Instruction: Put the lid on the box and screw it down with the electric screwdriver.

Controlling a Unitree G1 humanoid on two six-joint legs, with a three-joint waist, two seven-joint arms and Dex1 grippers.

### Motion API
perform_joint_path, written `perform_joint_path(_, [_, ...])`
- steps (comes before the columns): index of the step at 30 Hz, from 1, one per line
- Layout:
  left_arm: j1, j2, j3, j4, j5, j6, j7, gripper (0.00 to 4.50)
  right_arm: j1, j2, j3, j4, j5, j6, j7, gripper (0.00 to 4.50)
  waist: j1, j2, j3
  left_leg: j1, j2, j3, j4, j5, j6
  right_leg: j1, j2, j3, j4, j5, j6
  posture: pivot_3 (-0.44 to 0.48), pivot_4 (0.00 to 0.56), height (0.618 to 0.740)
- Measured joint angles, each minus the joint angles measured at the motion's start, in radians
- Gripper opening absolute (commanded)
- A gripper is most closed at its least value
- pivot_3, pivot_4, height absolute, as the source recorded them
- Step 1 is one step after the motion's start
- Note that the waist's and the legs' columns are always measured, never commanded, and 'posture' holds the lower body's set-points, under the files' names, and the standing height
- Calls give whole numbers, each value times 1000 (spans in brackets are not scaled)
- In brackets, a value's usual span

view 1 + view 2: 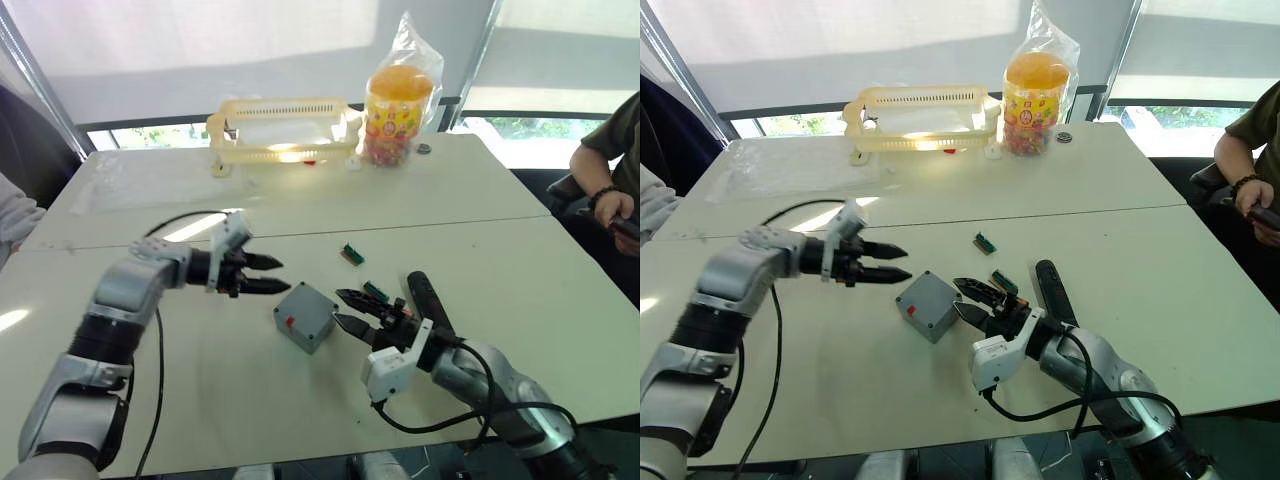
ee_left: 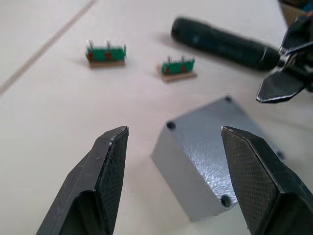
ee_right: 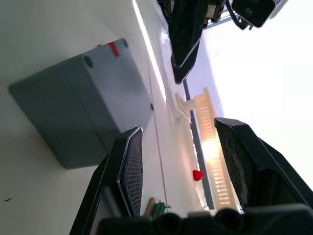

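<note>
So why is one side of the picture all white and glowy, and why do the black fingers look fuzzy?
In the right wrist view, window daylight washes out the side beyond the yellow rack. In the left wrist view, the left gripper sits very near the lens, so it blurs; the box looks a bit soft too.
</note>
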Motion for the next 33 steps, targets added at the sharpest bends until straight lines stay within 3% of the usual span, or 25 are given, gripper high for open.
perform_joint_path(3, [-5, 34, 35, 7, -9, 1, 4, 3062, 69, 6, -61, -75, 120, 81, 45, 2515, 0, 0, 0, 0, 0, 0, 0, 0, 0, 0, 0, 0, 0, 0, 0, 0, 150, 740])
perform_joint_path(6, [33, 41, 22, 78, 59, -90, 37, 3062, 151, 60, -94, -171, 348, 280, 143, 2515, 2, 0, 0, 2, 0, 0, 0, 0, 0, 2, 0, 0, 0, 0, 0, 0, 150, 740])
perform_joint_path(11, [90, -69, -33, 212, 178, -254, 140, 3062, 159, 143, -95, -252, 592, 642, 238, 2515, 16, 0, 0, 2, 0, 0, 1, 0, 0, 3, 0, 0, 0, 0, 0, 0, 150, 740])
perform_joint_path(19, [114, -180, -46, 236, 220, -320, 213, 3062, 107, 139, 31, -255, 644, 913, 287, 2515, 24, 0, 0, 1, 0, 0, 1, 0, 0, 2, 0, 0, 0, 0, 0, 0, 150, 740])
perform_joint_path(33, [232, -166, -67, 64, 220, -267, 206, 3062, -15, 169, 98, -70, 635, 969, 237, 2515, 24, 0, 0, 1, 0, 0, 1, 0, 0, 2, 0, 0, 0, 0, 0, 0, 150, 740])
